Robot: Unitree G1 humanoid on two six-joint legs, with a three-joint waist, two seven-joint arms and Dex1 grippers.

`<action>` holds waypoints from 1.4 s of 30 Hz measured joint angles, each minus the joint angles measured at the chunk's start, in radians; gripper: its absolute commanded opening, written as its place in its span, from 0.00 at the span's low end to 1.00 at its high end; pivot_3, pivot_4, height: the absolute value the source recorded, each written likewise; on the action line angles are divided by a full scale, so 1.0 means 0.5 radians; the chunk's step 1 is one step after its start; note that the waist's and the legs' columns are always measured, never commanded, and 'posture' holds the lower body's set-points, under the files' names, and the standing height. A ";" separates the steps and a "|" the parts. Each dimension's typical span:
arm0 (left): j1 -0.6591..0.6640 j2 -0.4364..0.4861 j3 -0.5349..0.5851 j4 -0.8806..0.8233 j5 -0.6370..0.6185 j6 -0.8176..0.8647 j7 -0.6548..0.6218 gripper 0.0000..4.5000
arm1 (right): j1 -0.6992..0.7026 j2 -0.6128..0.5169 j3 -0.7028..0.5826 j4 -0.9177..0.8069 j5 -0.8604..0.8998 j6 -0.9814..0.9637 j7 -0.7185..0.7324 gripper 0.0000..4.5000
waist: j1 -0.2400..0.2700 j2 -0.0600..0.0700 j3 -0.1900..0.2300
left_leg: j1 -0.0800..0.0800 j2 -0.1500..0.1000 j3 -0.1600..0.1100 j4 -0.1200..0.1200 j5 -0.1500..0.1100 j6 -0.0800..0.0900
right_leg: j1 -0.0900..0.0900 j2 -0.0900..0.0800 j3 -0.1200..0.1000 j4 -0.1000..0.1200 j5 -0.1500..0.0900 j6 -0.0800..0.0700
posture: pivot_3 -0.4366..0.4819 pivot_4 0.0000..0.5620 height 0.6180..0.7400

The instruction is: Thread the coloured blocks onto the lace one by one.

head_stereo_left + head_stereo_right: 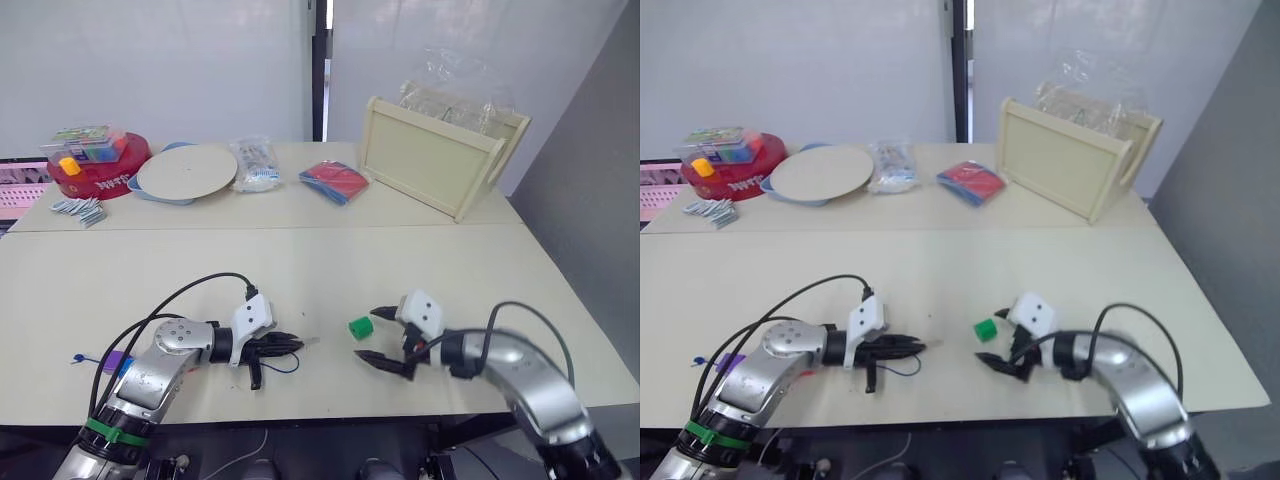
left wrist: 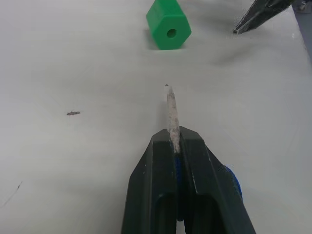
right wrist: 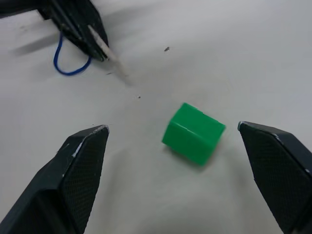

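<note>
On the near table (image 1: 300, 270), a green block (image 1: 360, 327) lies between both arms. The left gripper (image 1: 290, 346) is clamped on the lace (image 2: 172, 114), pale tip pointing at the block. The right gripper (image 1: 379, 335) straddles it, fingers spread wide.

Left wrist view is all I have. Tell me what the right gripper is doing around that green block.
Observer: The right gripper is open, one finger on each side of the green block, not touching it.
Operator: Say where the rest of the lace runs.
Observer: Behind the left gripper, the lace loops on the table and trails back along the left arm.
Operator: Report any other blocks.
Observer: A purple block lies beside the left forearm.
</note>
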 measured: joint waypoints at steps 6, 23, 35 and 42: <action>0.021 0.014 0.008 -0.046 -0.001 0.004 0.004 0.00 | -0.531 0.019 0.306 0.797 -0.184 -0.528 0.561 1.00 | 0.001 0.000 0.000 | -0.003 0.001 0.000 0.003 0.000 0.001 | 0.000 0.000 0.000 -0.004 0.000 0.000 | 0.48 0.27 1.00; 0.082 -0.007 0.012 -0.250 -0.014 0.094 0.100 0.00 | -0.842 0.243 0.354 1.693 -0.358 -1.293 0.959 0.36 | 0.007 0.000 0.000 | 0.001 0.001 0.000 0.011 0.000 0.000 | 0.007 -0.001 0.000 -0.001 0.000 0.000 | 0.48 0.27 1.00; 0.017 -0.072 -0.059 -0.217 -0.034 0.121 0.119 0.00 | -0.496 0.206 0.247 1.074 -0.338 -0.802 0.716 0.28 | 0.005 0.000 0.000 | 0.014 0.001 0.000 0.011 -0.004 0.006 | 0.022 0.000 -0.001 -0.006 0.000 0.000 | 0.48 0.27 1.00; -0.067 -0.128 -0.105 -0.139 -0.034 0.121 0.108 0.00 | -0.428 0.193 0.241 0.918 -0.333 -0.670 0.656 0.28 | 0.006 0.000 0.000 | 0.013 0.001 0.000 0.011 -0.005 0.007 | 0.022 0.000 -0.001 -0.008 0.000 0.000 | 0.48 0.27 1.00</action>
